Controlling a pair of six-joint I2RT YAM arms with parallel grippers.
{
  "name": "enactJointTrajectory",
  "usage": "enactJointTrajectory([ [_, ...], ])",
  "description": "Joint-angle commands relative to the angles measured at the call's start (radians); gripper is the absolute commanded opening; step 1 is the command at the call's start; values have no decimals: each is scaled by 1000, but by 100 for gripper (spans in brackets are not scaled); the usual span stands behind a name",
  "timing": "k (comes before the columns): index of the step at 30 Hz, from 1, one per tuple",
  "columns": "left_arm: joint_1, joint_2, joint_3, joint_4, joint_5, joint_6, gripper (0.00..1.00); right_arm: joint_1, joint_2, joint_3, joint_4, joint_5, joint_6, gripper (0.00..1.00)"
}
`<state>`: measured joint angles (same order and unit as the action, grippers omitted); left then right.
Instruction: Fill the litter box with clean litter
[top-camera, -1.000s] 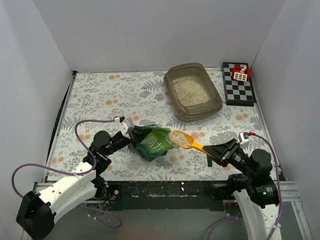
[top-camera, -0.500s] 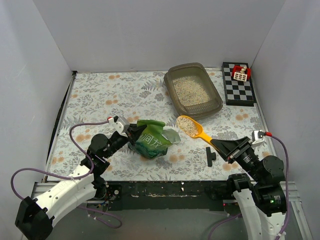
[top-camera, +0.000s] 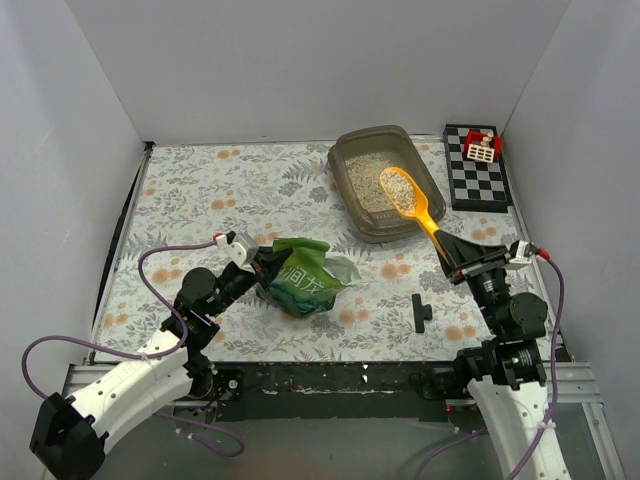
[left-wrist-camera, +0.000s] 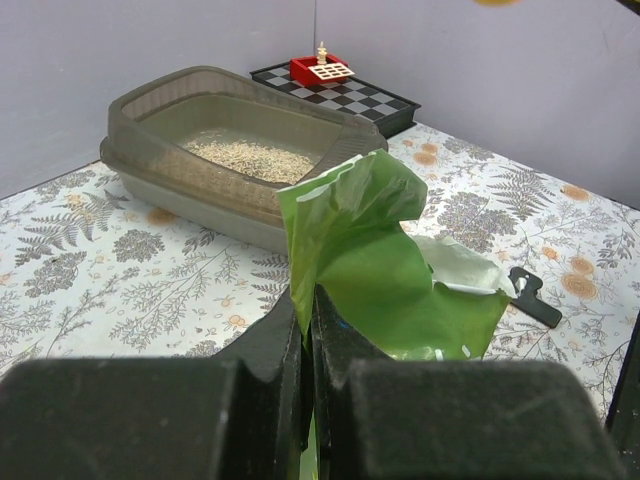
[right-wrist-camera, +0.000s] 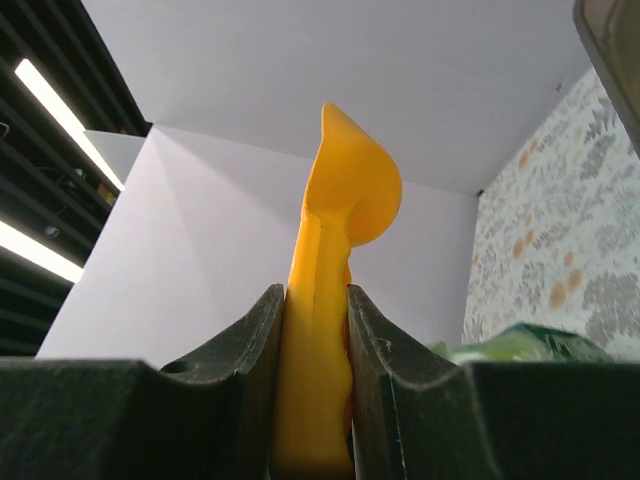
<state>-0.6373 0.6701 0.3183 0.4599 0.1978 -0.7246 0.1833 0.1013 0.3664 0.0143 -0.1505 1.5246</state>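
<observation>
The grey-brown litter box (top-camera: 372, 133) stands at the back right, with pale clean litter (top-camera: 365, 190) on its floor. Above the box hangs a yellow-orange scoop (top-camera: 412, 205), its bowl heaped with litter (top-camera: 397, 183). My right gripper (top-camera: 447, 247) is shut on the scoop's handle; the right wrist view shows the scoop (right-wrist-camera: 335, 250) rising between the jaws. My left gripper (top-camera: 262, 268) is shut on the rim of the crinkled green bag (top-camera: 305, 282) at the table's middle front. In the left wrist view the bag (left-wrist-camera: 390, 270) stands open in front of the litter box (left-wrist-camera: 170, 190).
A black-and-white checkered board (top-camera: 478, 180) with a small red piece (top-camera: 482, 148) lies right of the box, against the white wall. A small black part (top-camera: 421, 312) lies on the flowered cloth between bag and right arm. White walls close three sides.
My right gripper carried the loaded scoop from the bag's mouth up and back-right, until it hangs over the litter box. The left gripper shifted slightly left with the bag, then held still.
</observation>
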Motion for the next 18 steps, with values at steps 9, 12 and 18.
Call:
enactJointTrajectory([
  [9,4,-26,-5,23,-61,10,0,-1,585,139,714,166,-135,1],
  [12,5,-27,-5,22,-63,8,0,-1,710,319,465,160,-272,1],
  [18,4,-30,-5,19,-78,16,0,1,945,592,89,114,-493,1],
])
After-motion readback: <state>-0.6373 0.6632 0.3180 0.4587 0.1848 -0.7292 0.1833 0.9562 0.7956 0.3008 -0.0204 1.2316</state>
